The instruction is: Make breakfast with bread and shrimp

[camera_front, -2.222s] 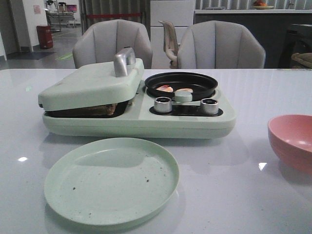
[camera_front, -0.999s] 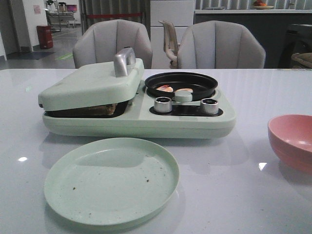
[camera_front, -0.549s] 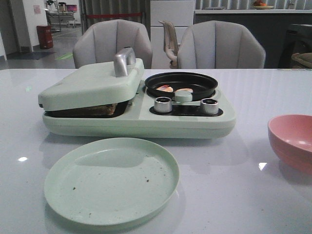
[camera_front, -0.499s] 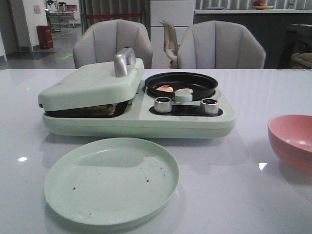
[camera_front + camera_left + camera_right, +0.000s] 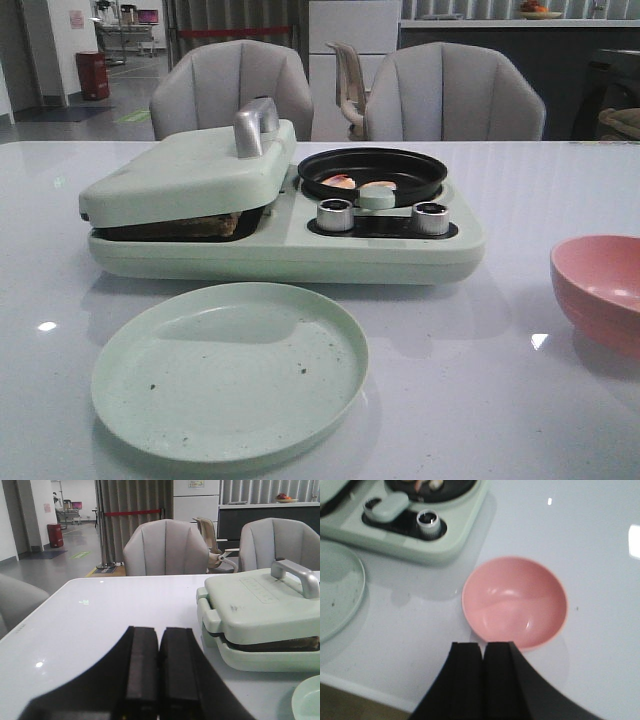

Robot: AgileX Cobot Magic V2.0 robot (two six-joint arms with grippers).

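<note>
Bread (image 5: 205, 225) lies, apparently, as a dark edge under the press lid (image 5: 180, 170); shrimp (image 5: 360, 184) sit in the round pan (image 5: 372, 172). Left tool (image 5: 150, 672) and right tool (image 5: 482, 677) are both pressed together, empty. The lid handle (image 5: 296, 574) lies nearer the left tool.

Glossy white table (image 5: 520, 400), matt green plate (image 5: 229, 370), metal knobs (image 5: 334, 214).

We see a green plate (image 5: 229, 372) just before the breakfast maker (image 5: 285, 215), and a pink bowl (image 5: 600, 290) to its right.
</note>
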